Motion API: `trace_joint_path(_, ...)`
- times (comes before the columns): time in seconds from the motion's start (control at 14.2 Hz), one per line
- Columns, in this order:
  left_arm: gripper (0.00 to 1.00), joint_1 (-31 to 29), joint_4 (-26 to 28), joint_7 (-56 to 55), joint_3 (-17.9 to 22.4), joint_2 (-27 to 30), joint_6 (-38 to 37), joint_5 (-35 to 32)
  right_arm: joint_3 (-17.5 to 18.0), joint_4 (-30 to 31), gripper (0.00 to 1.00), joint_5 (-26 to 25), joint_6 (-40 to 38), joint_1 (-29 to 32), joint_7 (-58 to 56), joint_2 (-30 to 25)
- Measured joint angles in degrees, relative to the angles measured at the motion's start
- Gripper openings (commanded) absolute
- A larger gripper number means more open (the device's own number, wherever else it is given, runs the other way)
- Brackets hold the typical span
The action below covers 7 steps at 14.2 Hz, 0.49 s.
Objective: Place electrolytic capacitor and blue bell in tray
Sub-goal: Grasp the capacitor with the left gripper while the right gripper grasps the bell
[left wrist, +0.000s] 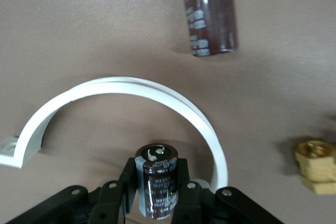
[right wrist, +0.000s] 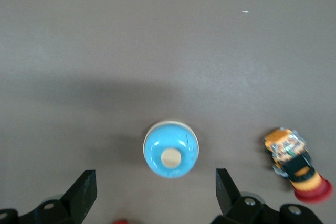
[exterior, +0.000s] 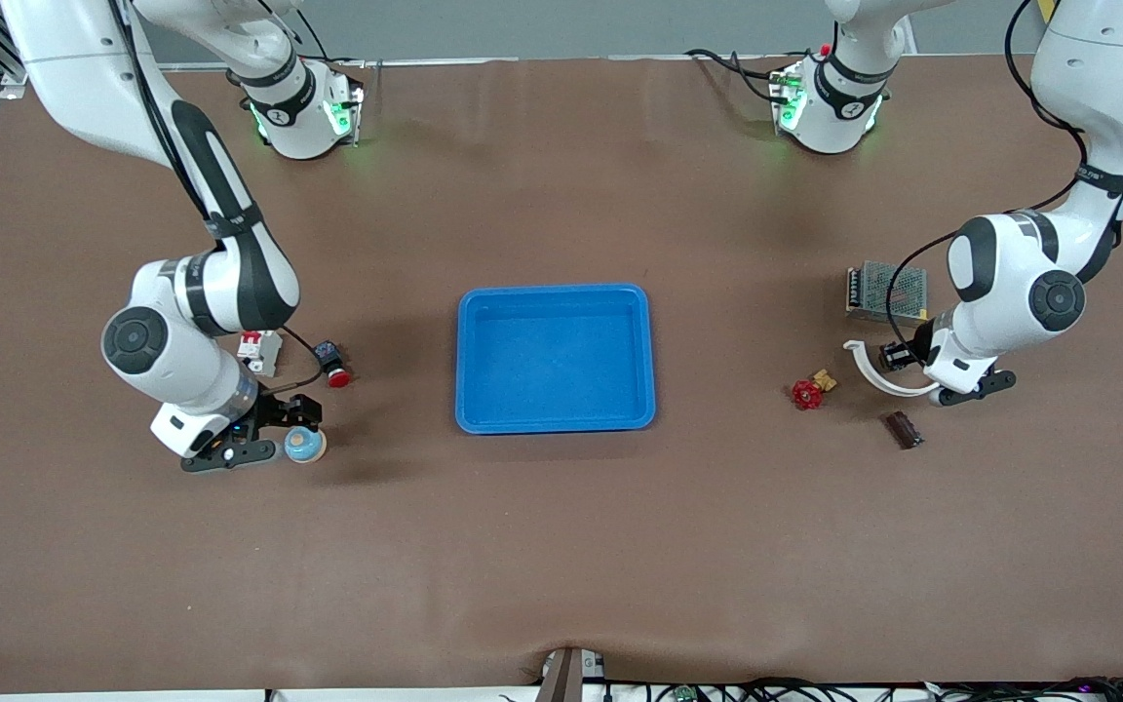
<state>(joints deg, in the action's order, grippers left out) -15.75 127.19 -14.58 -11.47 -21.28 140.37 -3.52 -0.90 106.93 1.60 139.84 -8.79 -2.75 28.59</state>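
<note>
Left gripper (left wrist: pixel 156 192) clamped a dark cylindrical electrolytic capacitor (left wrist: pixel 156 181), seen only in its wrist view.
Right gripper (right wrist: pixel 155 192) gaped wide above the round blue bell (right wrist: pixel 171 149); a white curved plastic clip (left wrist: pixel 131 90) ringed the left gripper.

Blue tray (exterior: pixel 556 426) mid-table; bell (exterior: pixel 305 445) on table; capacitor (left wrist: pixel 156 182) gripped upright.
</note>
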Motion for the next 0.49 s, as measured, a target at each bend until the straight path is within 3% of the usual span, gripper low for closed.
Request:
trace_joint_path(0.21,0.00,1.0,-0.7,-4.6,-3.3,4.1,-5.4,-0.1,-0.1,-1.5,1.00,0.0,1.4,0.0,-0.1,3.5)
trace_joint_path(0.49,0.00,1.7,-2.1,-16.1,-11.3,7.3,-9.8,-0.1,-0.1,-2.3,1.00,0.0,1.5,0.0,-0.2,5.1)
